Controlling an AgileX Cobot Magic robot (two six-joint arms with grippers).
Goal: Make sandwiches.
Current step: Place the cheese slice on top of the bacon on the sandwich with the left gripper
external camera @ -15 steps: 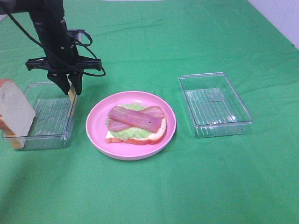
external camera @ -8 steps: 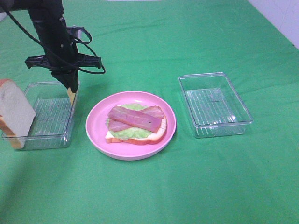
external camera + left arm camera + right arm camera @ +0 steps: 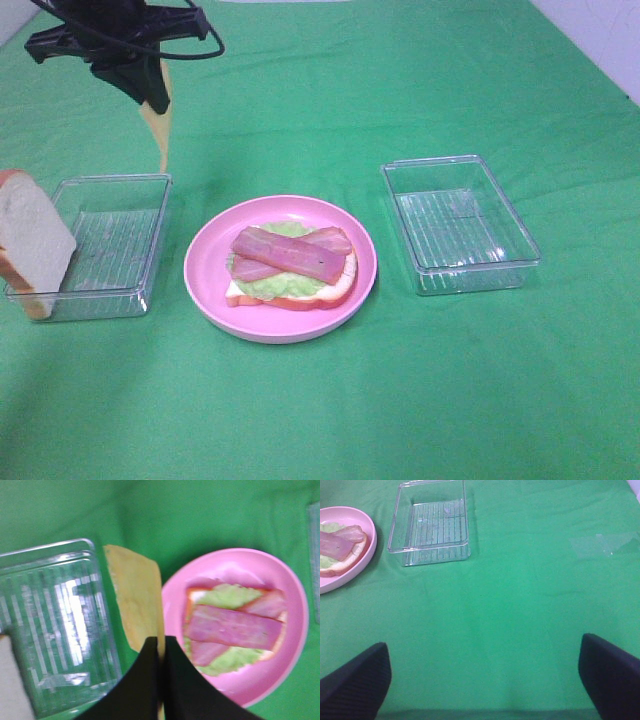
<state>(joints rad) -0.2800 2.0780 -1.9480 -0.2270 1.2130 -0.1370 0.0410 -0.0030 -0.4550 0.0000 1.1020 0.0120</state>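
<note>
Dangling from the left jaws, the yellow cheese slice (image 3: 160, 128) hangs by one edge in the upper left of the overhead frame, clear of the green surface (image 3: 330, 420) and above the far corner of the left clear tray (image 3: 115, 178). The left wrist view shows those jaws pressed together on the slice's edge, with the cheese (image 3: 134, 600) hanging between the tray (image 3: 30, 555) and the pink plate (image 3: 295, 595).

The right jaws are spread wide in the right wrist view, holding nothing over bare green cloth; they are outside the overhead frame.

The sandwich (image 3: 292, 265) sits on the pink plate (image 3: 205, 300) at the centre of the overhead frame. So far it is one bread slice at the bottom, pale green lettuce on that, and two pinkish bacon strips crossed on top. A second bread slice (image 3: 30, 240) stands tilted at the left end of the left tray; whether it is inside the tray or leaning on its wall is unclear. The right clear tray (image 3: 432, 162) lies to the right of the plate.

By my reading the build is a little past halfway: base, lettuce and bacon are down, and the cheese is picked up but not yet over the plate. Left to do is laying the cheese on the bacon and then capping it with the standing bread slice.
</note>
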